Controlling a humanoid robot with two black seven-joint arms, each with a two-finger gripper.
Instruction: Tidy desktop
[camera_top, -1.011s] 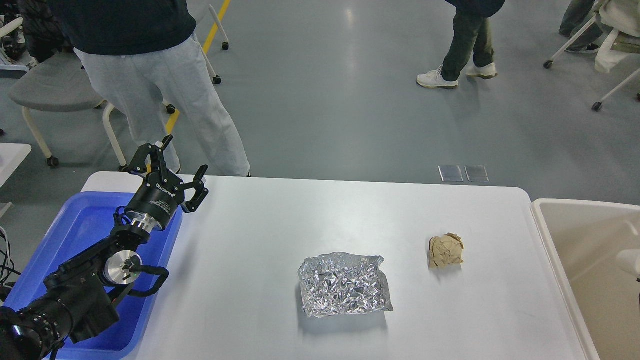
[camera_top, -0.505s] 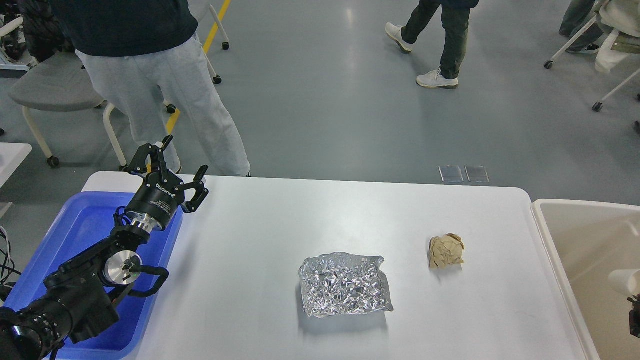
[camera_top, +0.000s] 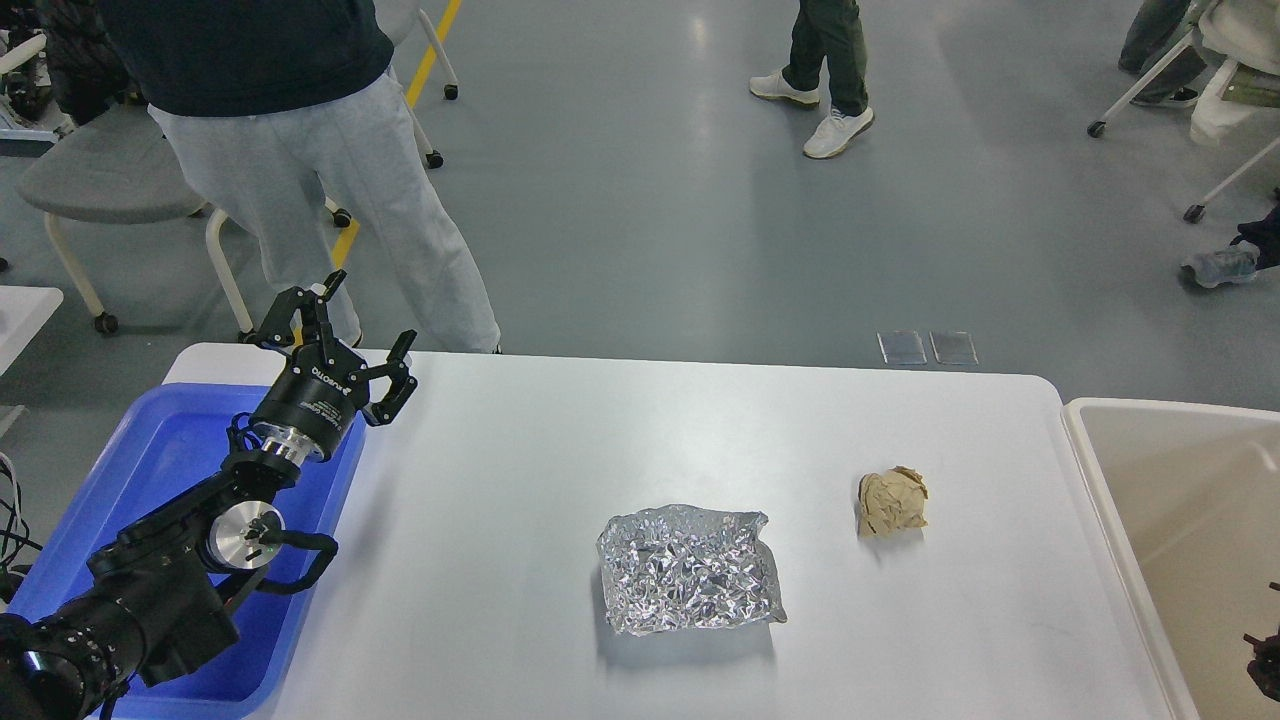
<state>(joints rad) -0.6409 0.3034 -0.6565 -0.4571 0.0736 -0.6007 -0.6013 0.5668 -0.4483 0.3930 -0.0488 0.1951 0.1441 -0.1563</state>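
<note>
The white table (camera_top: 520, 470) fills the lower frame, long axis left to right, its near edge cut off. Crumpled foil (camera_top: 690, 582) lies near centre, a brown paper ball (camera_top: 892, 502) toward the right edge. The left gripper (camera_top: 352, 342), lettering unreadable, hangs at the far left corner over the blue tray (camera_top: 150, 470), jaws wide, empty. A dark part at the lower right edge cannot be identified.

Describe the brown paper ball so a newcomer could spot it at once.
Start at the white desktop that fills the middle of the view, then look to its right half, short of the beige bin. The paper ball sits there alone, right of and slightly beyond the foil sheet. It is small, tan and crumpled round, while the foil is larger, flat and shiny silver.
</note>
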